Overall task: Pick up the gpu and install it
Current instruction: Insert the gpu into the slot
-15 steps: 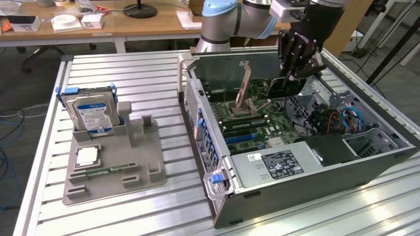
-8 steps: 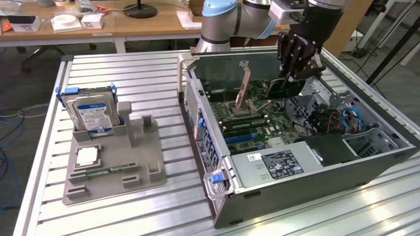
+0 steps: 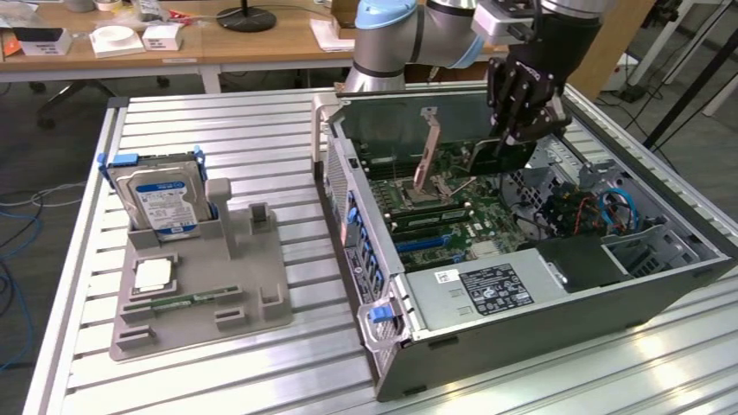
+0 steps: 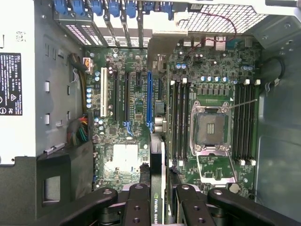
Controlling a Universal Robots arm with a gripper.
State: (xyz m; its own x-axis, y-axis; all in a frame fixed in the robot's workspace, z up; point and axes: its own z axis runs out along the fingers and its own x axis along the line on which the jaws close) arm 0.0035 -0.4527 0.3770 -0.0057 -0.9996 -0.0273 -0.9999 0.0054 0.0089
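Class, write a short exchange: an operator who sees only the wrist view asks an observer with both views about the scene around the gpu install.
Operator: The gpu sits edge-on between my fingers, above the motherboard. How does the case sit?
Observer: The computer case lies open on its side on a slatted metal table.
Operator: Is anything outside it?
Observer: A hard drive stands upright in a grey fixture, to the exterior view's left of the case.
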